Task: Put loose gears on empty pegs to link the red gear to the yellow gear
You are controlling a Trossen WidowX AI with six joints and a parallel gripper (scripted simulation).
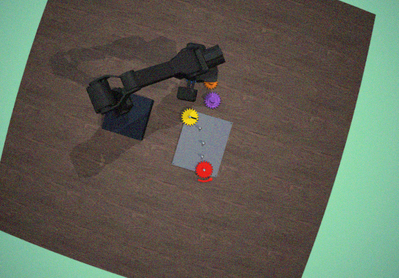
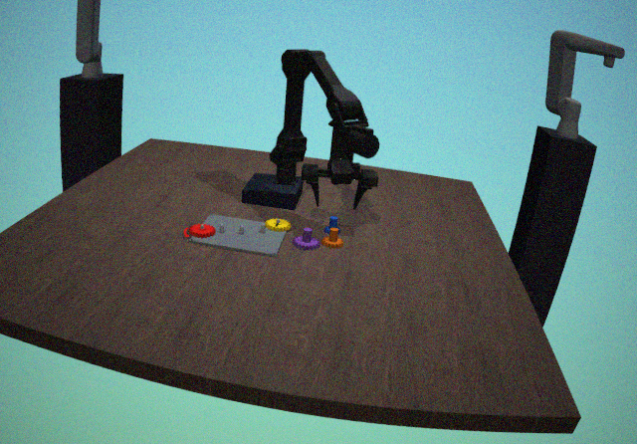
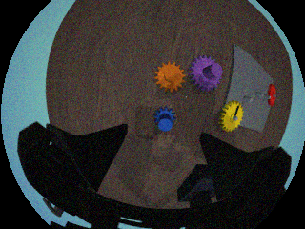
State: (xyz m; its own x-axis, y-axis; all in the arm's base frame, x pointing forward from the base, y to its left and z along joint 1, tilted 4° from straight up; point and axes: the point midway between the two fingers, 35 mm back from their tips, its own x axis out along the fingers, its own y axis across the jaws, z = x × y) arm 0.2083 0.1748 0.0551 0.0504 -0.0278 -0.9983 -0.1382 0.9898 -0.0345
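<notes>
The grey board (image 1: 219, 139) (image 2: 257, 244) (image 3: 248, 72) holds a red gear (image 1: 204, 167) (image 2: 201, 231) (image 3: 272, 95) at one end and a yellow gear (image 1: 187, 119) (image 2: 278, 224) (image 3: 230, 117) with a black stripe at the other. Three empty pegs (image 1: 202, 143) stand between them. A purple gear (image 1: 212, 100) (image 2: 307, 242) (image 3: 206, 73), an orange gear (image 1: 211, 85) (image 2: 332, 241) (image 3: 170, 76) and a small blue gear (image 2: 332, 224) (image 3: 165, 117) stand on the table beside the board. My gripper (image 2: 336, 207) (image 3: 164, 133) is open and empty, above the table near the blue gear. The arm mostly hides the blue gear in the top view.
A red arrow (image 1: 204, 180) curves beside the red gear. The arm's dark base (image 1: 141, 117) (image 2: 270, 192) stands on the table left of the board in the top view. Two grey arms on black pillars (image 2: 92, 130) (image 2: 552, 197) stand beyond the table edges.
</notes>
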